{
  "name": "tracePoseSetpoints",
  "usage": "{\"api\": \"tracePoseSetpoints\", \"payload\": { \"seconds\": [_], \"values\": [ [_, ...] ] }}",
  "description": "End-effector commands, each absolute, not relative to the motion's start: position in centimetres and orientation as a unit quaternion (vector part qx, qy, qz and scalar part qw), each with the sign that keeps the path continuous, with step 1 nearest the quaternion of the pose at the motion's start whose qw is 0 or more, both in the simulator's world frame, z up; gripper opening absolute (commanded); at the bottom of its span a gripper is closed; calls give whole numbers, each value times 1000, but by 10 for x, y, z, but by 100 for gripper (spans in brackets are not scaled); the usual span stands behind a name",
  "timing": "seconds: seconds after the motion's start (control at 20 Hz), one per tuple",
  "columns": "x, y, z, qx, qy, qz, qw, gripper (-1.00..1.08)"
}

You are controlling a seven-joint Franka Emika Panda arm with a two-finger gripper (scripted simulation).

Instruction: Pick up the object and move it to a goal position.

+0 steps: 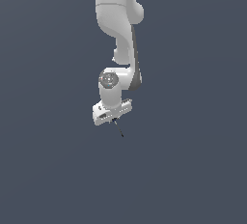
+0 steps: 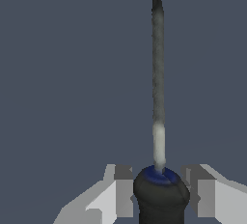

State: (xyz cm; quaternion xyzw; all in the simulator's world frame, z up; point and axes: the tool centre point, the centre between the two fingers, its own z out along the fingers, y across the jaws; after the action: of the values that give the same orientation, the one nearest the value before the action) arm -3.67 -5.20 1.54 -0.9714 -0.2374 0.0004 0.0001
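Screwdriver [image 2: 157,73]: your gripper [image 2: 161,189] fingers [image 2: 123,189] clamp its dark handle on both sides, thin shaft sticks out past fingertips.

Below me, one flat slate-blue surface [image 1: 48,179], and that's the whole backdrop. In the exterior view it runs to every border of the picture, same dull grey-blue throughout, matte, with no edge, seam or marking showing. Tabletop or floor? I can't tell. The wrist view shows the same plain surface [image 2: 58,73], the same flat tone. The only thing near it is the thin dark object [image 1: 118,129] pinched in my end effector [image 1: 113,118], pointing down toward the surface. Whether its tip touches or hangs clear of it, I can't make out from either view.
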Motion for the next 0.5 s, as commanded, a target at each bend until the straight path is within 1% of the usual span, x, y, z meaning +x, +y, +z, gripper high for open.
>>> {"api": "tracePoseSetpoints", "payload": {
  "seconds": [0.0, 0.45],
  "values": [
    [-36, -52, 15, -971, -238, 0, 0, -100],
    [-37, -51, 16, -971, -238, 0, 0, -100]
  ]
}}
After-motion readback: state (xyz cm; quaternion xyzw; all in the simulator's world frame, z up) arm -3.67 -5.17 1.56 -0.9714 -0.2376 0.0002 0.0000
